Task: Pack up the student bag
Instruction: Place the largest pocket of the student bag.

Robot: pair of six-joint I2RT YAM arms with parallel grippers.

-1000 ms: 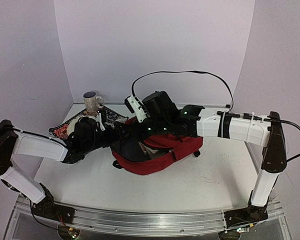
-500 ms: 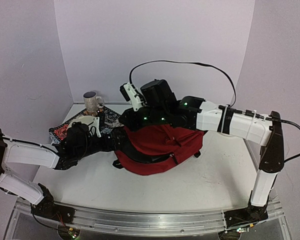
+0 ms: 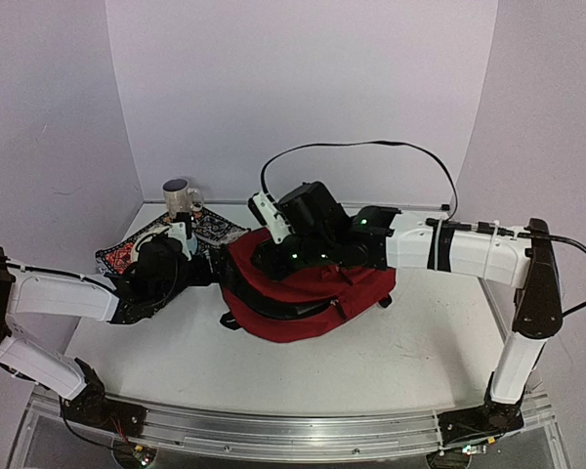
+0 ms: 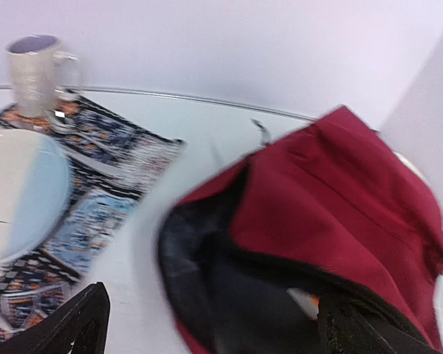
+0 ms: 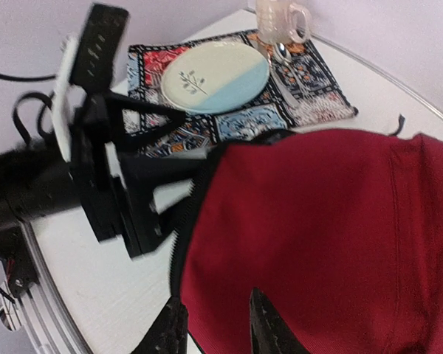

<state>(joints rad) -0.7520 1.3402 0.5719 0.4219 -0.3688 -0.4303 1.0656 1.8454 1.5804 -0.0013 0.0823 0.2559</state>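
The student bag [image 3: 308,293] lies on its side mid-table, dark red, with its black-lined mouth [image 4: 207,295] facing left. My left gripper [image 3: 197,267] [image 4: 221,335] is wide open just left of that mouth, nothing between its fingers [image 4: 77,328]. Something white and orange [image 4: 304,301] shows inside the bag. My right gripper [image 3: 262,260] [image 5: 220,332] hangs over the bag's upper left flap [image 5: 317,236]. Its two fingers stand a little apart, with red fabric below the gap. The black zip edge [image 5: 188,221] runs beside its left fingertip [image 5: 170,332].
A patterned placemat [image 3: 215,230] [image 5: 317,103] lies at the back left, carrying a white-and-blue plate [image 5: 214,76] [image 4: 15,199], cutlery and a speckled mug [image 3: 181,200] [image 4: 33,74]. The left arm's black gripper body [image 5: 111,184] is close to the bag's mouth. White walls enclose the table.
The red flap, lifted half a second ago, has come down over the bag's mouth and the right jaws have parted. My left gripper has pulled back leftward out of the opening.
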